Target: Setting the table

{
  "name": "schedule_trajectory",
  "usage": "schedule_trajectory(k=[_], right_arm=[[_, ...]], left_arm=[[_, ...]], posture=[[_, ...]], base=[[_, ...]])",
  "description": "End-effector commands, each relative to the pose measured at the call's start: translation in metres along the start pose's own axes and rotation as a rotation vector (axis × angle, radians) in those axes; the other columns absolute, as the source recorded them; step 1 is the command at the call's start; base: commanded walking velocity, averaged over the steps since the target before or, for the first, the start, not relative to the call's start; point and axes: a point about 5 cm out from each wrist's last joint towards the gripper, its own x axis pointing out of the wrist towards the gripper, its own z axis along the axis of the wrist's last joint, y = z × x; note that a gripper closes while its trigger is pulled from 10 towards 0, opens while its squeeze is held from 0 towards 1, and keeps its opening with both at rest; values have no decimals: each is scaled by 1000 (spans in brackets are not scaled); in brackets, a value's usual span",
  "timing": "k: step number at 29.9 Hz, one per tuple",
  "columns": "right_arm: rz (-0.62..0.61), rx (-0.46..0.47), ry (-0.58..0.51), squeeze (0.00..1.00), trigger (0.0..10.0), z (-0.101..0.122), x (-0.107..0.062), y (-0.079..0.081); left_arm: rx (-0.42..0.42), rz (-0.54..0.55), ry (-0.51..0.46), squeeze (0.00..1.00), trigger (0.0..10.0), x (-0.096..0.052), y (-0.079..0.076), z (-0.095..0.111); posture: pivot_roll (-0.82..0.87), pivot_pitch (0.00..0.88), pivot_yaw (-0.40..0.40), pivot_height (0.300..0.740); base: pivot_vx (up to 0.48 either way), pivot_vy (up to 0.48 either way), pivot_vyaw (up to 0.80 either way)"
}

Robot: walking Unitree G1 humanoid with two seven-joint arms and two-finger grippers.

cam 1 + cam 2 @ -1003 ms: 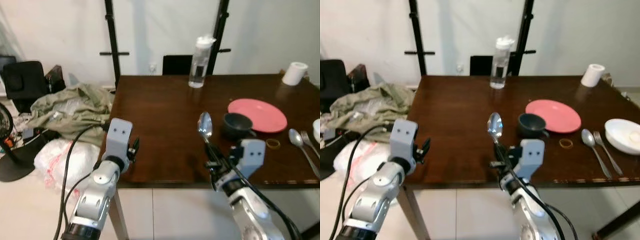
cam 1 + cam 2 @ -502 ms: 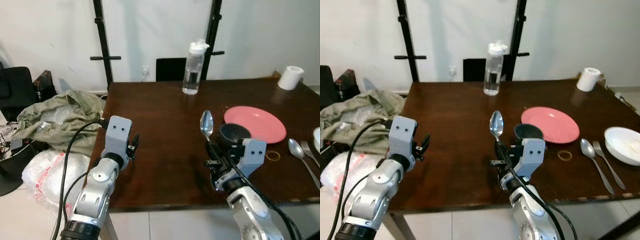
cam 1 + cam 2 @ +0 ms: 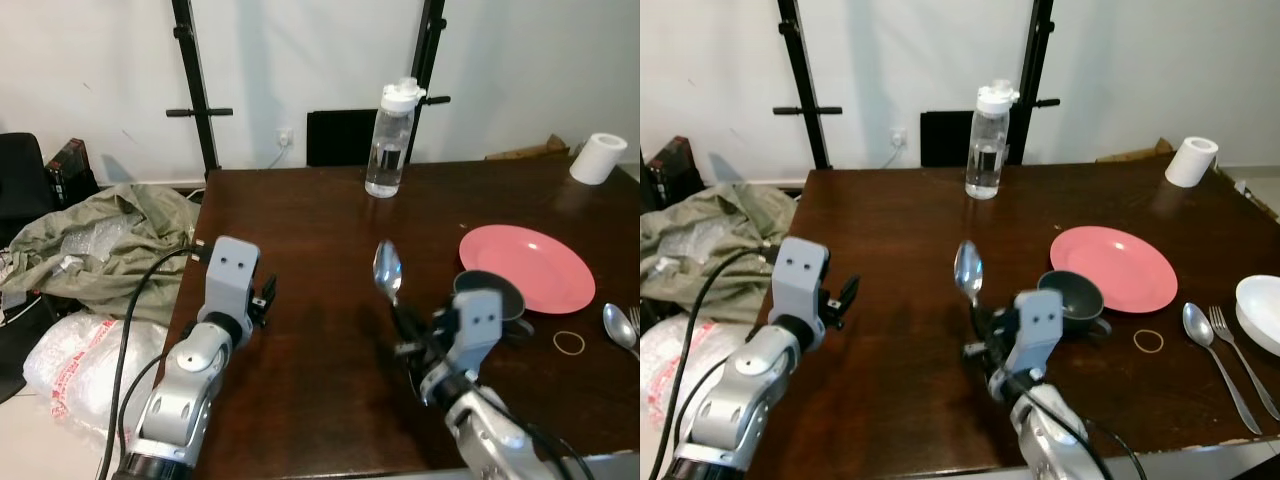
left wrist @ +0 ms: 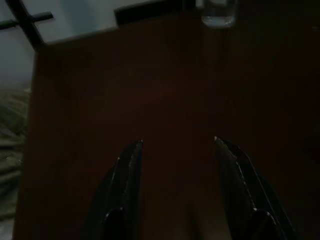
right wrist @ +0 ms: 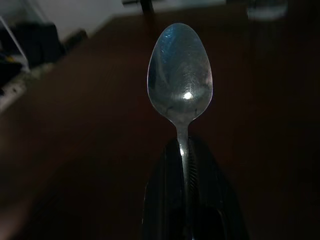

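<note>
My right gripper (image 3: 404,322) is shut on the handle of a silver spoon (image 3: 387,270), which points forward with its bowl foremost, above the dark wooden table (image 3: 300,230). In the right wrist view the spoon (image 5: 180,75) sticks out from between the closed fingers (image 5: 165,195). Just right of it sits a dark cup (image 3: 490,294), and behind that a pink plate (image 3: 530,268). My left gripper (image 4: 177,141) is open and holds nothing, hovering over the table's left part (image 3: 262,298).
A second spoon (image 3: 1197,322), a fork (image 3: 1232,335) and a white bowl (image 3: 1260,310) lie at the right edge, a rubber band (image 3: 569,343) near them. A water bottle (image 3: 388,140) and paper roll (image 3: 598,158) stand at the back. Clothes (image 3: 100,235) and a plastic bag (image 3: 70,350) lie left of the table.
The camera has come closer to the table and turned a little. My right gripper with the spoon has shifted left, away from the dark cup. The left gripper stays open.
</note>
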Motion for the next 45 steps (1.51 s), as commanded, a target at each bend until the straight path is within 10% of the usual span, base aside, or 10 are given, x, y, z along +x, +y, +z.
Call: schedule_trajectory(k=[1,28,29,30,31,43,44,45], right_arm=[[0,2,29,0,10000,-5,-1,2],[-236,94,268,0,10000,-28,-2,-11],[-242,93,280,333,10000,-30,-2,-12],[-247,93,289,333,10000,-32,-2,-12],[-254,94,296,1000,10000,-33,-3,-13],[-255,117,260,1000,10000,-29,-2,-15],[-253,119,235,663,10000,-24,-2,-16],[-247,123,206,0,10000,-19,-2,-16]], left_arm=[[-5,-23,22,0,10000,-3,-2,-3],[12,-160,19,0,10000,-13,-6,1],[11,-158,21,0,10000,-13,-6,1],[10,-157,22,0,10000,-13,-6,1],[10,-155,22,0,10000,-13,-6,1],[6,-151,21,0,10000,-12,-7,2],[5,-151,21,0,10000,-12,-7,2],[4,-151,21,0,10000,-12,-7,2]], posture=[[58,57,73,740],[69,82,57,740],[69,82,57,740],[69,82,57,740],[72,83,55,740],[68,84,54,740],[68,84,54,740],[68,84,54,740]], base=[[0,0,0],[0,0,0],[0,0,0],[0,0,0],[0,0,0],[0,0,0],[0,0,0],[0,0,0]])
